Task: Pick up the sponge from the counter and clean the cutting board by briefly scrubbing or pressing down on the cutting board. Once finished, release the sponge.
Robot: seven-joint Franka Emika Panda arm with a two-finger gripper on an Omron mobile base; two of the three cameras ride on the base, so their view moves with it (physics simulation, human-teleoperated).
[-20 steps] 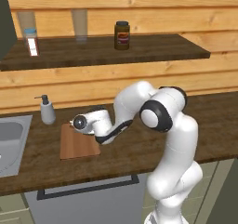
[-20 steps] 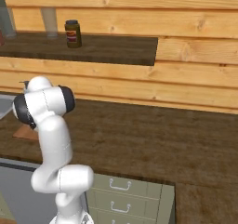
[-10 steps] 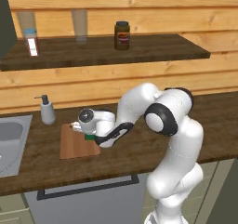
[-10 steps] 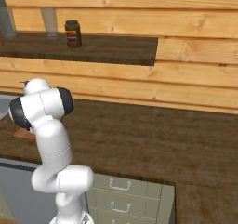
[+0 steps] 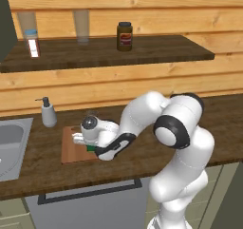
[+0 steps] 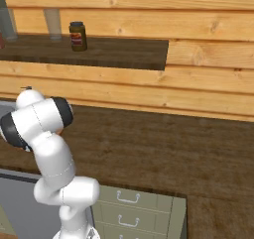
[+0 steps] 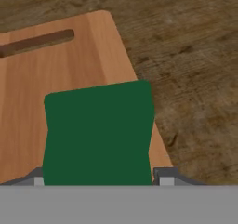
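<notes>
The sponge [image 7: 98, 130] lies with its dark green layer up on the light-brown cutting board [image 7: 46, 69], near the board's edge by the dark counter [image 7: 186, 56]. My gripper [image 7: 100, 177] points straight down at it, one fingertip [image 7: 165, 174] at each side of the sponge; I cannot make out whether they still press on it. In the left base view the gripper [image 5: 88, 145] sits low over the right part of the cutting board [image 5: 70, 152], with a sliver of green sponge [image 5: 90, 148] under it. The board's slot handle [image 7: 37, 42] points away from the hand.
A soap dispenser [image 5: 47, 113] stands behind the board, and the steel sink [image 5: 9, 145] is at its left. The wall shelf [image 5: 156, 50] above carries a dark jar [image 5: 125, 35], a bottle [image 5: 32, 42] and a glass [image 5: 81, 26]. Bare counter [image 6: 163, 149] stretches to the right.
The hand has moved low over the board toward its front edge while the forearm and elbow swung a little. The sponge has moved along with the hand.
</notes>
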